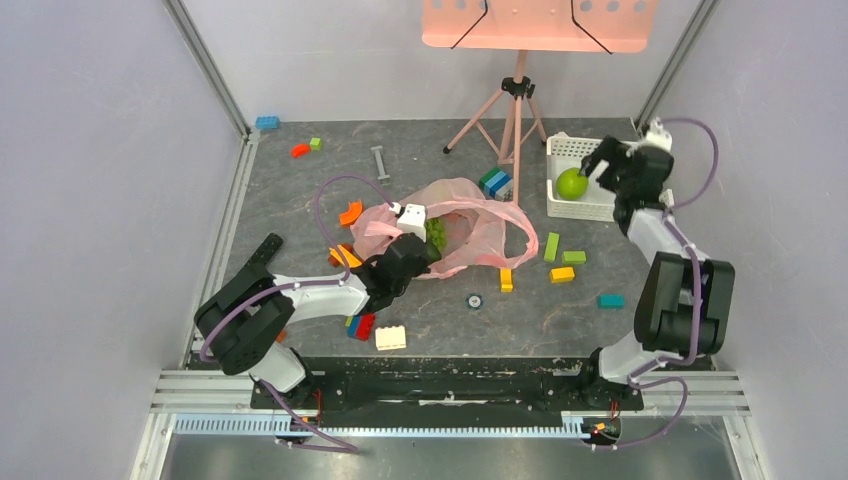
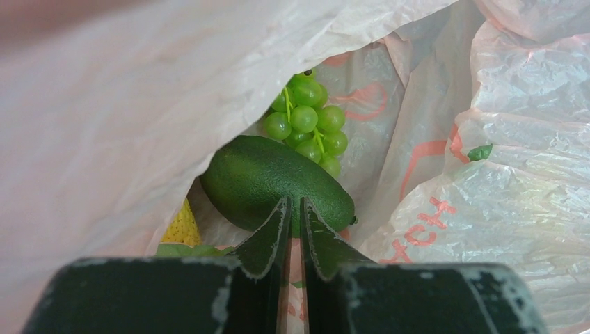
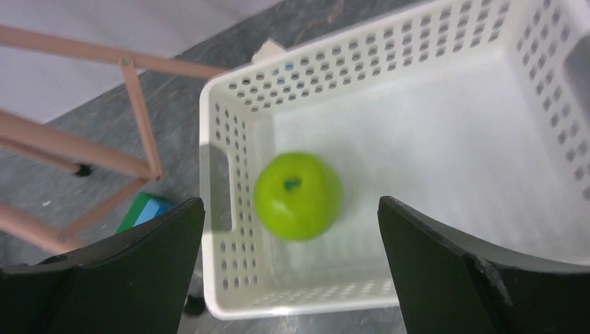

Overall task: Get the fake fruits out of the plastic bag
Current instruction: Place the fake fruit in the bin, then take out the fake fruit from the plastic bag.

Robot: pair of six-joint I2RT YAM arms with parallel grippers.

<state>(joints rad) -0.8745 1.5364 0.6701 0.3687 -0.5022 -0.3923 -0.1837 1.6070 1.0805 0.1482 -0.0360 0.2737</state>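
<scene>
The pink plastic bag (image 1: pixel 470 225) lies crumpled at the table's middle, and my left gripper (image 1: pixel 432 248) reaches into its mouth. Inside the plastic bag (image 2: pixel 487 139), my left gripper (image 2: pixel 295 203) is shut to a thin slit, its tips against a dark green avocado (image 2: pixel 271 177). Green grapes (image 2: pixel 307 122) lie just behind the avocado, and a yellow lemon (image 2: pixel 182 224) peeks out at its left. The grapes (image 1: pixel 436 232) also show from above. My right gripper (image 1: pixel 598 160) hangs wide open over the white basket (image 1: pixel 585 210). A blurred green apple (image 3: pixel 298 196) sits in the basket (image 3: pixel 445 56) below my right gripper (image 3: pixel 291 202).
A pink tripod (image 1: pixel 512 115) stands behind the bag, left of the basket. Building blocks lie scattered: yellow (image 1: pixel 562 274), green (image 1: pixel 551 246), teal (image 1: pixel 610 300), white (image 1: pixel 390 338), orange (image 1: pixel 350 212), and a blue-green one (image 1: pixel 495 182) by the tripod's foot.
</scene>
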